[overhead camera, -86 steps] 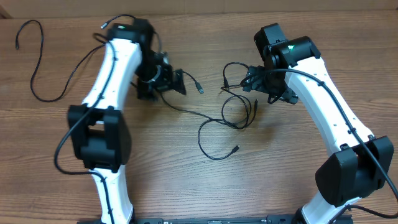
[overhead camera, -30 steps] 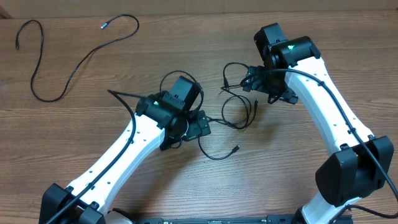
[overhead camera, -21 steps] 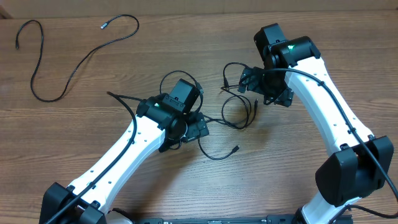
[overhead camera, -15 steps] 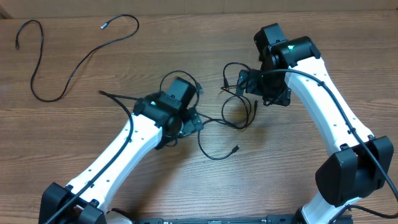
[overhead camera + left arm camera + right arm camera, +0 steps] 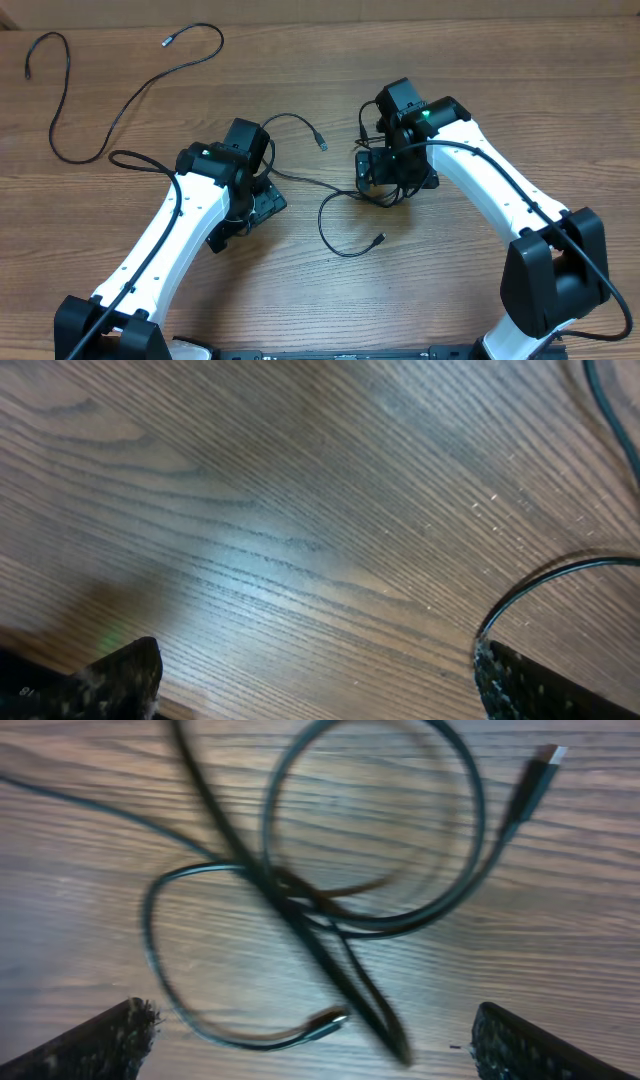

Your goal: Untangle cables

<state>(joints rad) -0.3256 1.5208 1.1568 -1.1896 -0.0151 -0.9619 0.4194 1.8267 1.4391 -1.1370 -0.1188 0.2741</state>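
At the far left of the table (image 5: 300,300), one loose cable (image 5: 62,110) lay in a wide curve of its own, well apart from both my grippers and, I judged, already free of the rest. Nearer the middle, my left gripper (image 5: 315,695) hung low over bare wood with its jaws spread wide and nothing between them. A single black strand (image 5: 545,580) curved in just beside its right fingertip, and I could not tell whether it touched. Further right, the tangled cables (image 5: 330,910) lay directly beneath my right gripper (image 5: 315,1050), whose jaws were likewise fully apart and empty. The crossing of the loops sat ahead of the fingertips, with a plug (image 5: 540,765) out at the far side of the knot. I judged these cords light, thin and limp. They would slide over the wood rather than lift as one body, and a pinched loop would drag its neighbours along. The best hold seemed to be on one strand close behind a plug, where the cord looked stiffer, not at the crossing where several overlapped.
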